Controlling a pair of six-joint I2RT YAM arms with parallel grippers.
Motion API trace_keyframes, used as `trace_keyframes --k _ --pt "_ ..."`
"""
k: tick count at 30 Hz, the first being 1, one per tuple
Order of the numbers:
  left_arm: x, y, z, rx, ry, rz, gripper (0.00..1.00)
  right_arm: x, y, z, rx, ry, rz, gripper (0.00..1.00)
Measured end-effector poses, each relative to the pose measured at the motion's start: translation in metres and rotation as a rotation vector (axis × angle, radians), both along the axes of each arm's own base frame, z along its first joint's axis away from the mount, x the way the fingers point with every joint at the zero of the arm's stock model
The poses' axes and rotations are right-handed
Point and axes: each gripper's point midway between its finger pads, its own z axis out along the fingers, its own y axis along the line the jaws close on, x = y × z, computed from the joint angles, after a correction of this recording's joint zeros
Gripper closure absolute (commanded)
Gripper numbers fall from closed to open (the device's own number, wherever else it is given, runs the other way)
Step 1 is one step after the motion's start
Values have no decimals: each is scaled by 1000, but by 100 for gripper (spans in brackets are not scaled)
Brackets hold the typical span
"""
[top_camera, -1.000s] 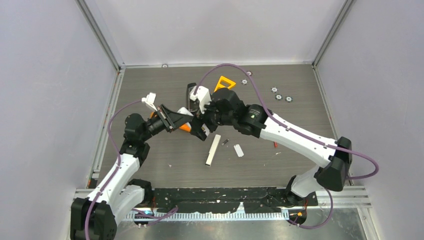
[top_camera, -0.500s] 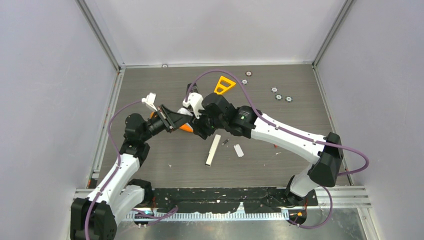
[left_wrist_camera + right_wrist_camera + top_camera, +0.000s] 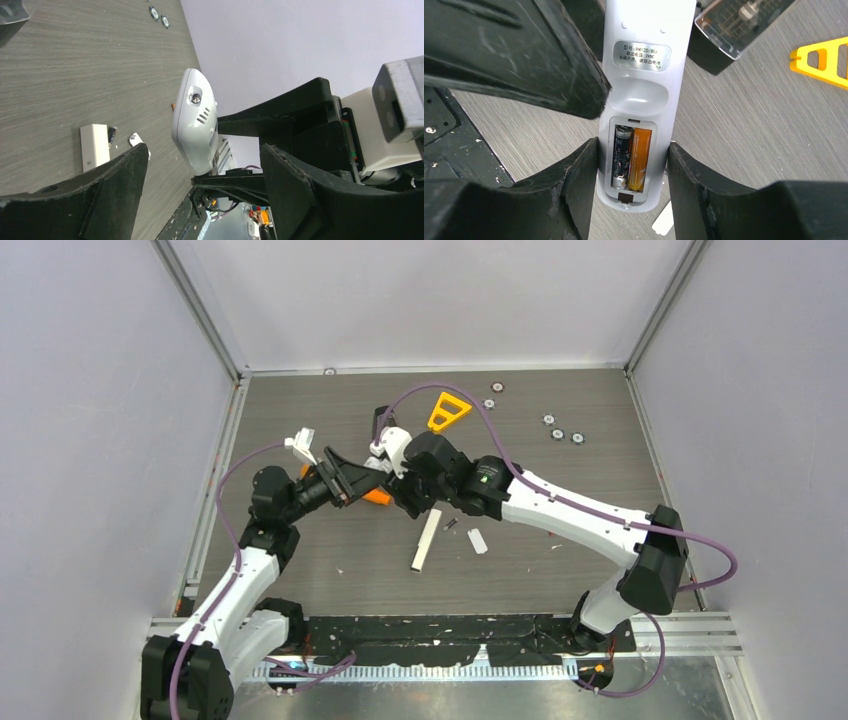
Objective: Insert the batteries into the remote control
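Note:
The white remote control is held above the table, back side up, its battery bay uncovered. Two batteries lie side by side in the bay, a dark grey one and an orange one. My right gripper is shut on the remote's bay end, one finger pressed to each side. My left gripper is open around the remote's other end, both fingers standing clear of it. In the top view the two grippers meet at mid-table, left and right, and they hide the remote.
A second white remote, a white battery cover and a small dark piece lie below the grippers. A yellow triangle, a clear-lidded dark box and several silver discs sit farther back.
My right gripper moved down a little and shut on the remote's bay end. After that my left gripper opened and let go of the remote.

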Motion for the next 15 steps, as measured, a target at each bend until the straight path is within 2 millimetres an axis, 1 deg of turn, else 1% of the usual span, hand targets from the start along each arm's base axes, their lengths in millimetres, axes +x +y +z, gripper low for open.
trace_keyframes --k 2,6,8,9,14,15 --pt "0 1 -5 17 8 5 12 -1 -6 -7 -16 7 -15 79" --pt "1 4 -16 59 23 25 11 1 -25 -20 -36 18 -53 79" --pt "2 6 -21 82 27 39 11 6 -44 -32 -55 32 -86 79" --pt "2 8 -24 97 27 46 11 11 -58 -39 -68 43 -116 79" --pt "0 11 -38 147 29 53 12 42 -118 -70 -138 84 -258 79" --pt "0 11 -42 160 30 49 13 46 -128 -76 -156 89 -277 80"
